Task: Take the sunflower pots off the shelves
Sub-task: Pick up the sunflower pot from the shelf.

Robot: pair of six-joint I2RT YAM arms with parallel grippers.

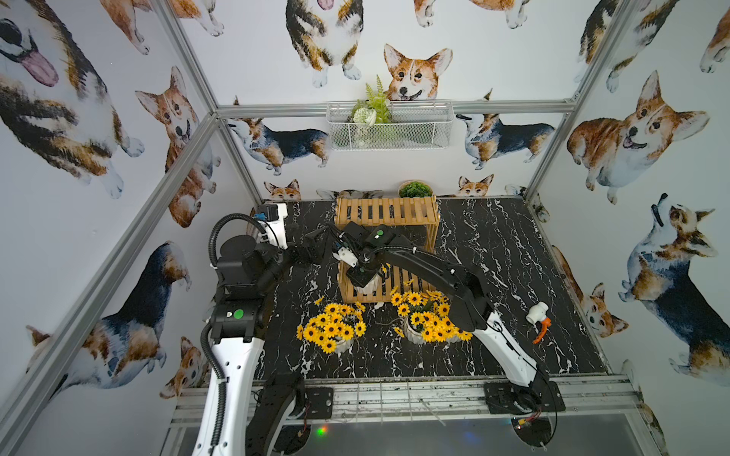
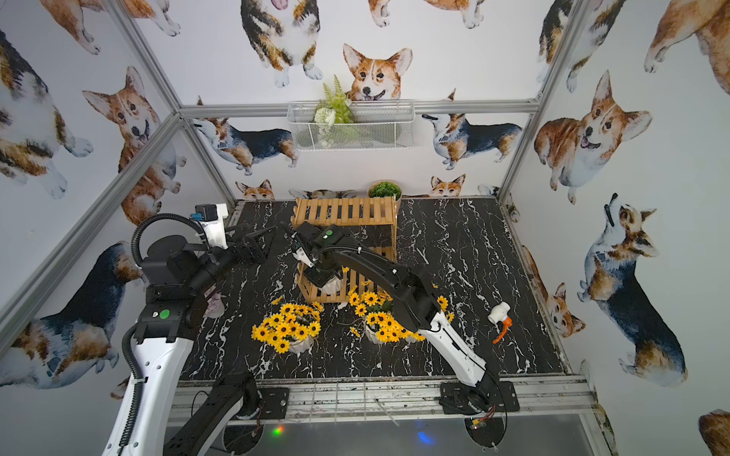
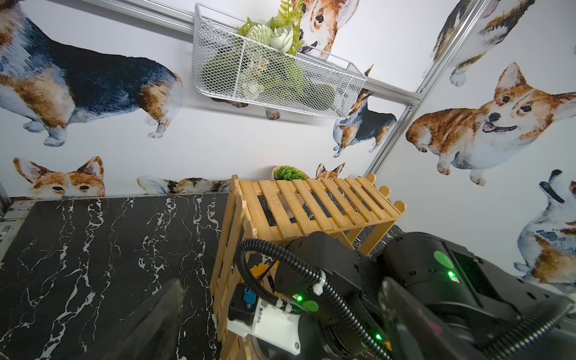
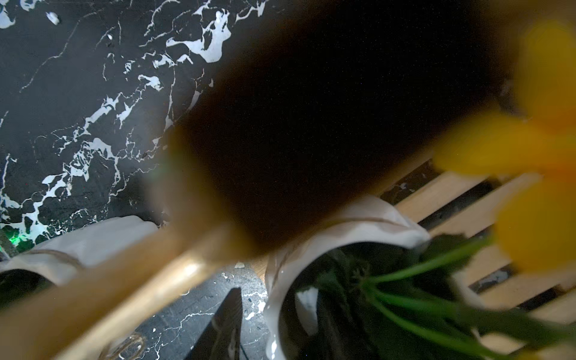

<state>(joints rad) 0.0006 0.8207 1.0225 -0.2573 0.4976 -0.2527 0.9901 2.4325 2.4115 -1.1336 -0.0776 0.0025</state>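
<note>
While the shelves (image 1: 387, 213) hold one sunflower pot (image 1: 366, 291) on the lower tier, your right gripper (image 1: 361, 278) straddles its rim, jaws part-open, not yet pinching. Take the stiff, probably slippery ceramic wall, never the floppy blooms. Your left gripper (image 2: 254, 233) gapes empty.

The shelves (image 1: 387, 213) stand toward the back of the black marbled tabletop (image 1: 493, 256). The right claw (image 1: 362, 278) is down in the lower tier, over a white pot (image 1: 368, 291); whether it grips is unclear. The left claw (image 1: 318, 244) hangs just left of the shelves, jaws apart. In front, on the tabletop, stand one sunflower pot (image 1: 331, 329) and a second sunflower pot (image 1: 428, 321), partly under the right arm. A spray nozzle (image 1: 538, 319) lies to the right.
</note>
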